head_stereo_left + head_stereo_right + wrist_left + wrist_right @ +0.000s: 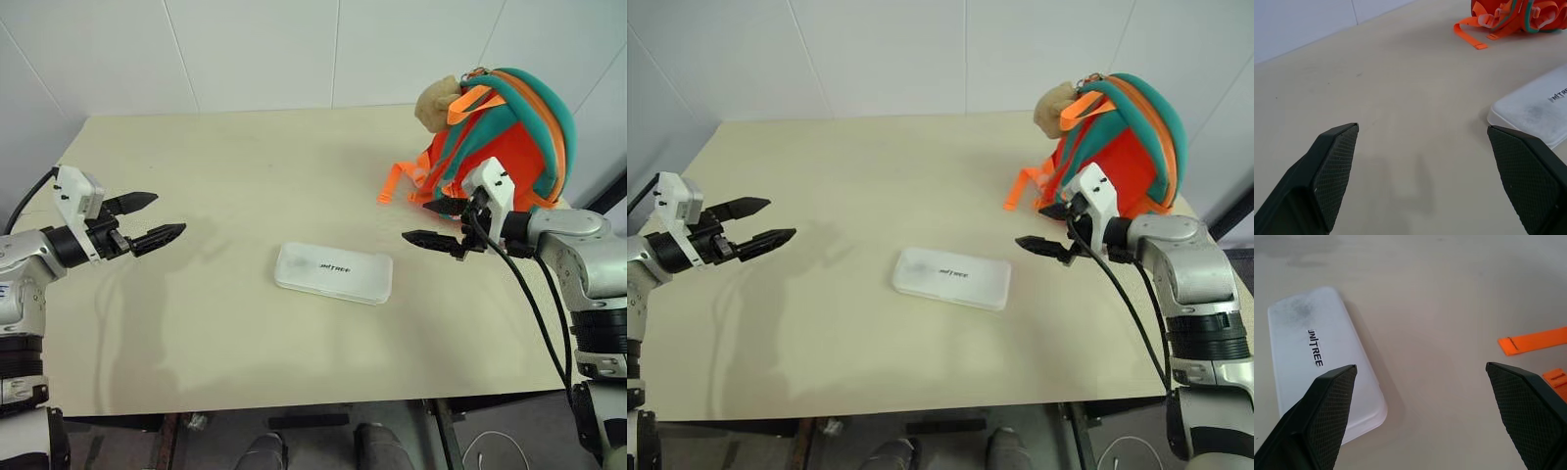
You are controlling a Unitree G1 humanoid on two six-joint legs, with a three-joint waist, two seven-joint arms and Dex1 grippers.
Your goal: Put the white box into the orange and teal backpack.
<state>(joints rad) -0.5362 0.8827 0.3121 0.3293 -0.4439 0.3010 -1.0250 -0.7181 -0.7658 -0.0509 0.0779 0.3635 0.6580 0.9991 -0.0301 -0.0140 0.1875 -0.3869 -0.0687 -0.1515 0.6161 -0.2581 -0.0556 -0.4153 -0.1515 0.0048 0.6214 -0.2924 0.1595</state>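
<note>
Your left claw [143,220] and right claw [434,222] hang wide open and empty, flanking the flat white plastic box [334,273] on the surface [235,157], ready to pinch; the orange and teal fabric backpack [505,137] waits behind.

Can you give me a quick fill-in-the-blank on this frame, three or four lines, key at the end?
1. The white box lies flat on the ____.
2. The orange and teal backpack stands at the table's far ____ corner.
3. Both the left gripper and the right gripper have their fingers ____.
4. The lettering on the box is ____ in colour.

Missing words: table; right; open; dark
</note>
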